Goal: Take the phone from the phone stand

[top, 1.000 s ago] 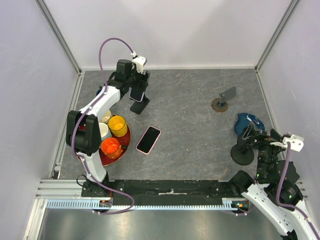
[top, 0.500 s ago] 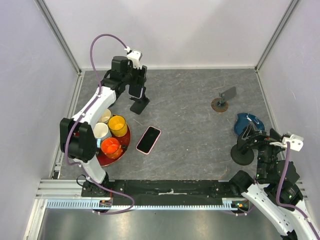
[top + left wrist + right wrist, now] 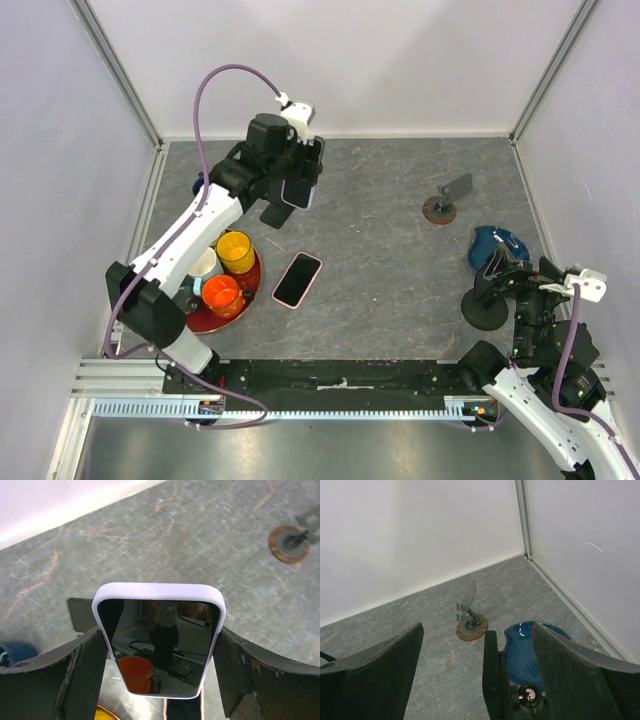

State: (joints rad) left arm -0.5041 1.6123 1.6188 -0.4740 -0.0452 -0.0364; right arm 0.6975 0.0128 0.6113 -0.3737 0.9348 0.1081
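My left gripper (image 3: 299,186) is shut on a phone in a pale lilac case (image 3: 296,190) and holds it in the air, just right of the black phone stand (image 3: 272,213). In the left wrist view the phone (image 3: 159,640) is clamped by its long sides between both fingers (image 3: 90,670), screen facing the camera. The stand's dark plate (image 3: 80,614) shows behind it at the left, apart from it. My right gripper (image 3: 512,277) is open and empty at the right side of the table, also open in its wrist view (image 3: 477,652).
A second phone in a pink case (image 3: 297,279) lies flat mid-table. A red plate (image 3: 248,288) with yellow (image 3: 236,250), orange (image 3: 222,295) and white cups sits at the left. A small grey stand on a wooden disc (image 3: 443,204), a blue object (image 3: 497,245) and a black stand (image 3: 487,305) are at the right.
My left gripper has carried the lilac phone up off the black stand and to the right. The stand stays in place, empty. The right arm has not moved.
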